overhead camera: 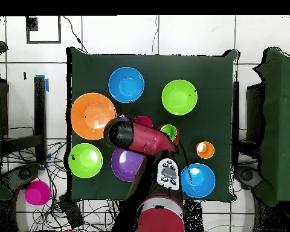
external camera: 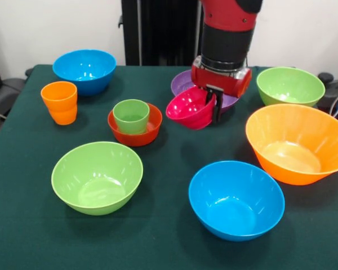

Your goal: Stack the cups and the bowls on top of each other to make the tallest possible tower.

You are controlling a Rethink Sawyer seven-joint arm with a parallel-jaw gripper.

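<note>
My gripper (external camera: 212, 103) is shut on the rim of a small pink bowl (external camera: 190, 108), which hangs tilted just in front of the purple bowl (external camera: 183, 83). In the overhead view the pink bowl (overhead camera: 145, 121) peeks out beside the arm. A light green cup (external camera: 131, 115) stands upright inside a small red-orange bowl (external camera: 137, 134) left of the gripper. The orange cup (external camera: 59, 102) stands alone at the left. No tower of more than these two pieces shows.
Loose bowls ring the table: a blue bowl (external camera: 84, 70) far left, a lime bowl (external camera: 290, 85) far right, the very large orange bowl (external camera: 298, 143), a second blue bowl (external camera: 236, 199) and a second lime bowl (external camera: 97, 177) near the front edge.
</note>
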